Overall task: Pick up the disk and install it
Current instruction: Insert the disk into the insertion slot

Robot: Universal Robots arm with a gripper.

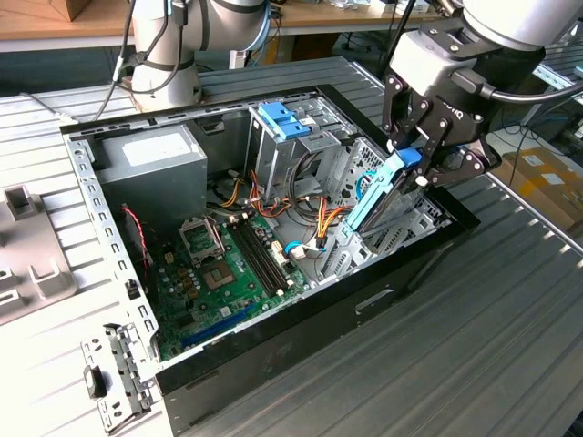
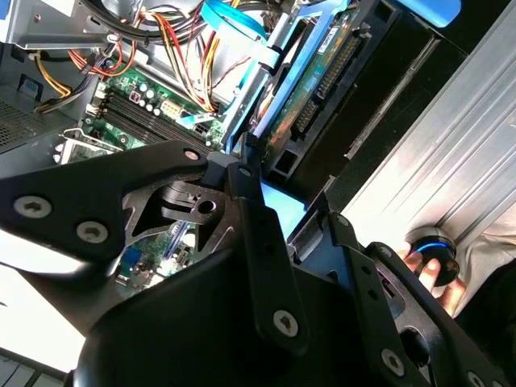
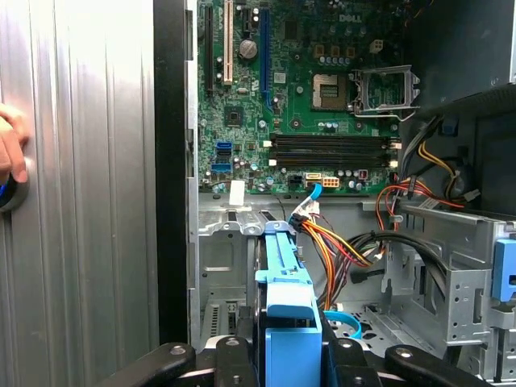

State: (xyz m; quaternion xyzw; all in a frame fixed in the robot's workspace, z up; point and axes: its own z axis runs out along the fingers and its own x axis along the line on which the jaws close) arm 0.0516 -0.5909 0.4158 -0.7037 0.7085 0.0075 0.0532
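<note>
While lying open on the ribbed metal worktop (image 1: 510, 364), computer case (image 1: 301, 319) spread from left to right in the exterior view: loose grey bracket piece (image 1: 114, 378) just beside its near left corner, grey power-supply box (image 1: 150, 173) in the far left corner, green motherboard (image 1: 228, 264) low in the middle, blue latch (image 1: 280, 120) on the far drive cage, bundle of orange and yellow cables (image 1: 319, 218) nearer than that

Further right, disk (image 1: 378, 196) held tilted, blue rail uppermost, lower end already among the metal bay walls (image 1: 401, 218) at the case's right side, upper blue tab pinched in the pincer (image 1: 412, 157), narrowed onto it

Pickup judged done; installing under way, not finished: disk slanted, upper end above the case rim, not seated flat

Same blue rail (image 3: 289, 306) running out from between the fingers (image 3: 227, 355) in the first wrist view, motherboard beyond; a person's hand (image 3: 10, 145) on a round device at the worktop's edge
</note>
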